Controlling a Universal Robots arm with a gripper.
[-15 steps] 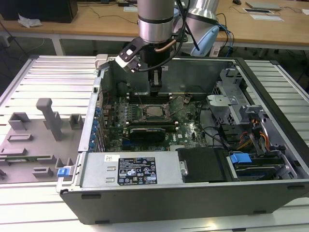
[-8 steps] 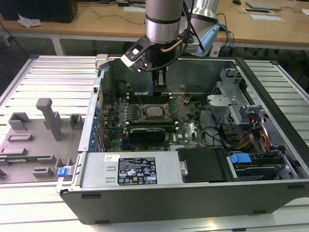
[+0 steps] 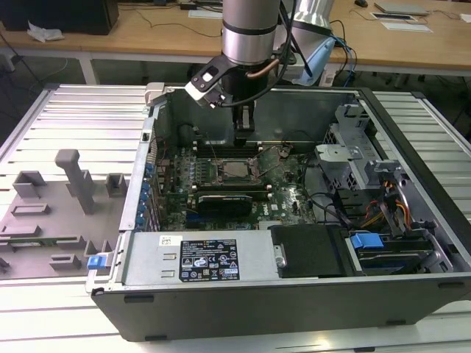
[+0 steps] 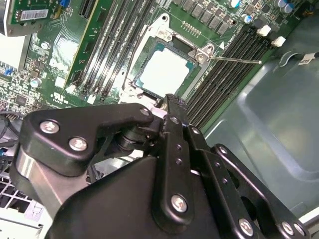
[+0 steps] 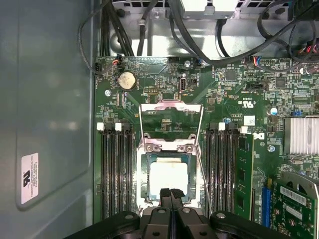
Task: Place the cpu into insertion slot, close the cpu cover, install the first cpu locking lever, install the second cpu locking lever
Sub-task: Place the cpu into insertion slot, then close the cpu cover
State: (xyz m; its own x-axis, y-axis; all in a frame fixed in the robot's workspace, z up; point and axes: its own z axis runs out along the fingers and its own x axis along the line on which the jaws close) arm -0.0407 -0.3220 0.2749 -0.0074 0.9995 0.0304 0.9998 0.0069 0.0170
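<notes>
Silver-beige, the cpu (image 5: 168,178) already lies flat in the insertion slot (image 5: 146,172), its edges square to the memory slots (image 5: 117,174). We judge only that step done. The cpu cover (image 5: 172,106) stands open, swung toward the coin battery (image 5: 126,79). The gripper (image 5: 172,195), fingers pinched together with nothing between them, hovers over the cpu's edge. A locking lever (image 5: 203,179) runs unlatched alongside the slot.

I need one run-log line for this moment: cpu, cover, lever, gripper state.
cpu: lies in insertion slot | cpu cover: open, raised | locking lever: free | gripper: shut, empty, over cpu edge
</notes>
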